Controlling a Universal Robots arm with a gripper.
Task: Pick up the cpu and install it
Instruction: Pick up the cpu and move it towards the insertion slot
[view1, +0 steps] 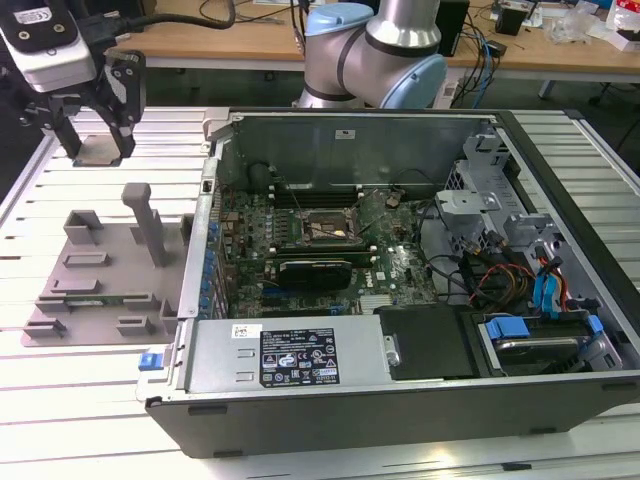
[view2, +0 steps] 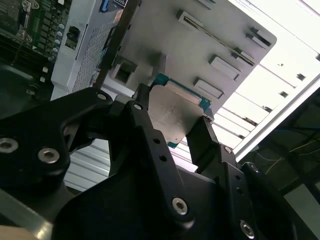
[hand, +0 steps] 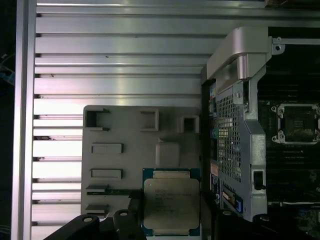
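An open computer case lies on a slatted metal surface. Inside are a green motherboard, a power supply at the near wall, cables and a blue drive caddy. A grey fixture plate with raised blocks sits just beside the case, on the exterior view's left.

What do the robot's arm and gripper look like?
The arm has silver-grey metal tube segments with pale blue caps at its joints. The gripper has a pale grey body carrying black, jointed link fingers studded with silver screws.
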